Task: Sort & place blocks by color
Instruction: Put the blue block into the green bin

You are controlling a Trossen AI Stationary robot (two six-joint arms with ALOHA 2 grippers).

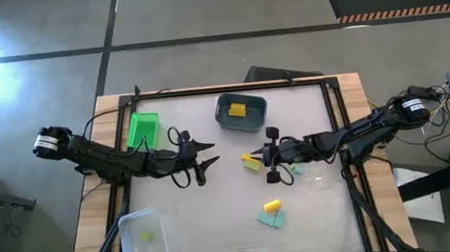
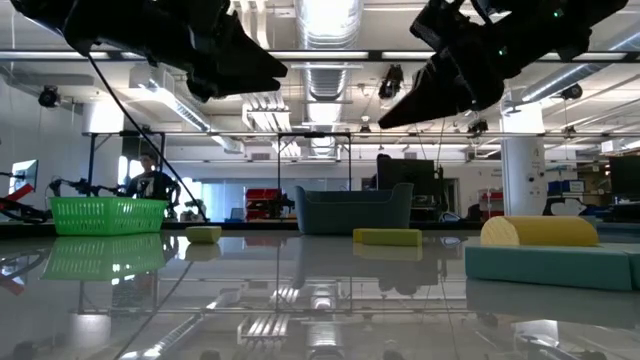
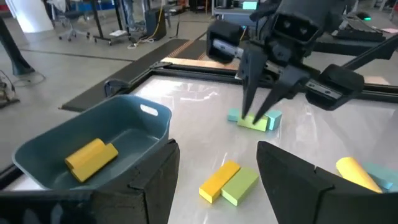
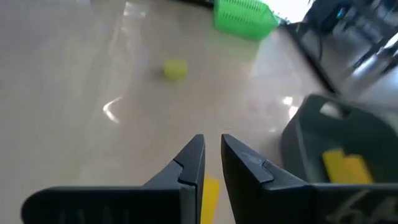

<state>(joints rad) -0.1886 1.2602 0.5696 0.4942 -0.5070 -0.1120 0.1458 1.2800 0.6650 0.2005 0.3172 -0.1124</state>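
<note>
Both grippers hang above the table, touching nothing. My left gripper (image 1: 211, 153) (image 3: 217, 149) is half open at mid-table and points toward the right arm. My right gripper (image 1: 259, 156) (image 4: 212, 146) is open by a narrow gap. It stands over a yellow bar (image 1: 246, 157) (image 3: 219, 180) that lies flat beside a lime bar (image 1: 254, 165) (image 3: 240, 185). A lime and teal cluster (image 1: 296, 168) (image 3: 254, 122) lies under the right arm. A yellow cylinder (image 1: 272, 206) rests on teal wedges (image 1: 271, 218). One lime block (image 4: 175, 68) lies alone on the table.
A grey-blue bin (image 1: 240, 112) at the far middle holds a yellow block (image 3: 91, 158). A bright green basket (image 1: 142, 129) stands far left. A clear bin (image 1: 143, 239) near left holds a lime block (image 1: 146, 236). Cables trail from both arms.
</note>
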